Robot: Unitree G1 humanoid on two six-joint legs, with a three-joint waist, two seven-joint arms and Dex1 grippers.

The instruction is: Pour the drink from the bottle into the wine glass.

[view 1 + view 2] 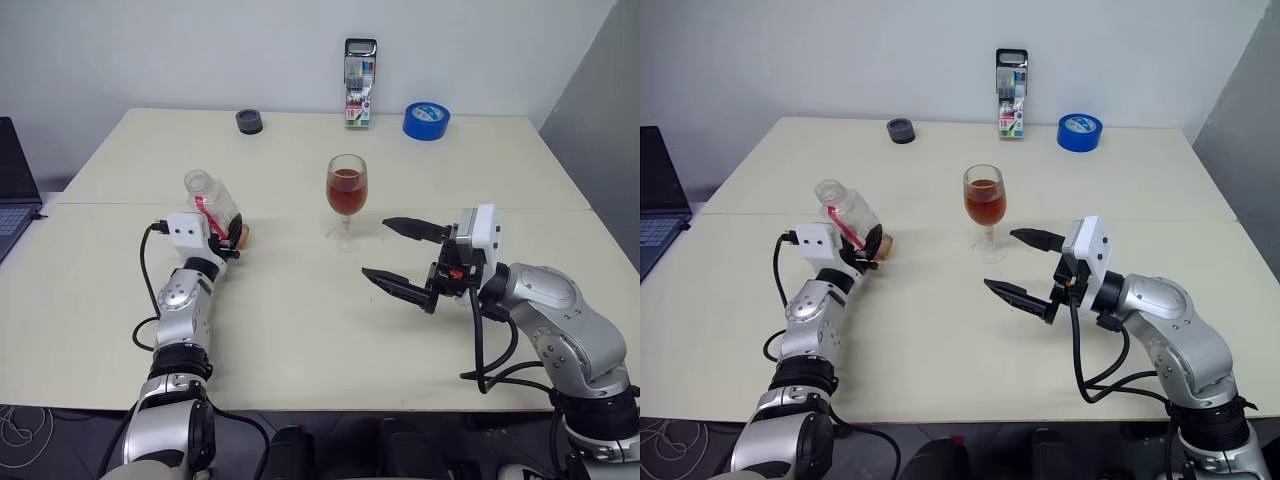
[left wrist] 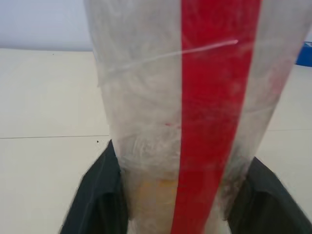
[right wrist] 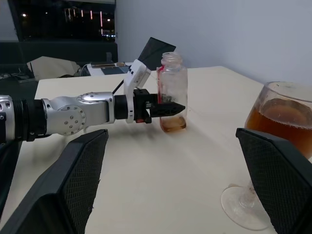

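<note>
The bottle [image 3: 172,92] stands upright on the table [image 1: 300,320] at the robot's left, uncapped, with a shallow remainder of the drink [image 3: 172,124] in its base; a red label strip runs down its clear wall; the left gripper [image 3: 168,108] has one black finger on each side of the lower body of the bottle, the fingers close against the plastic in the left wrist view, though whether they press it or have slackened cannot be told. The wine glass [image 1: 346,201] stands upright near the table centre, well apart from the bottle, its bowl about half full of the same reddish-brown liquid, its round foot flat on the surface. The right gripper [image 1: 405,257] hovers above the table just in front and to the right of the glass, jaws spread wide and empty, fingers pointing toward the robot's left; it touches neither glass nor bottle. Along the far edge of the table stand a dark round cap-like object [image 1: 249,121], an upright pack of markers [image 1: 359,69] and a roll of blue tape [image 1: 426,120]; a laptop [image 1: 14,185] sits off the table's left side.
</note>
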